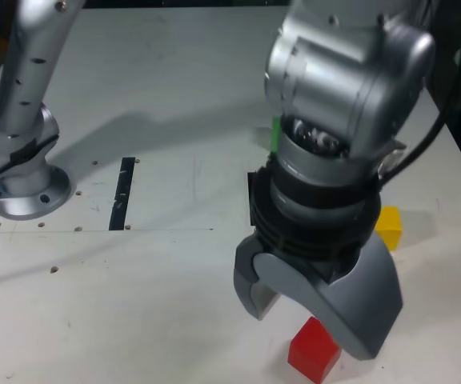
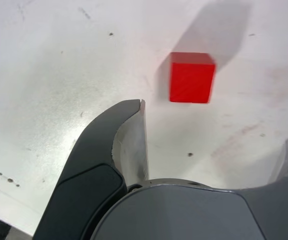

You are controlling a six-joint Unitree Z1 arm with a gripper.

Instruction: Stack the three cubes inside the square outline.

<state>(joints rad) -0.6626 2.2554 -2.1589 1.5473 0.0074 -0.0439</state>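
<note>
Fingers spread wide, empty, pointing down; red cube on the surface just ahead of the tips, not yet between them.

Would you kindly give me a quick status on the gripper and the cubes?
Gripper open, empty, above the red cube. Red cube on the table, untouched. Yellow cube loose behind the arm; green cube mostly hidden. Nothing blocking.

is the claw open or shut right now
Open: the claw has its jaws spread wide apart above the red cube, gripping nothing.
</note>
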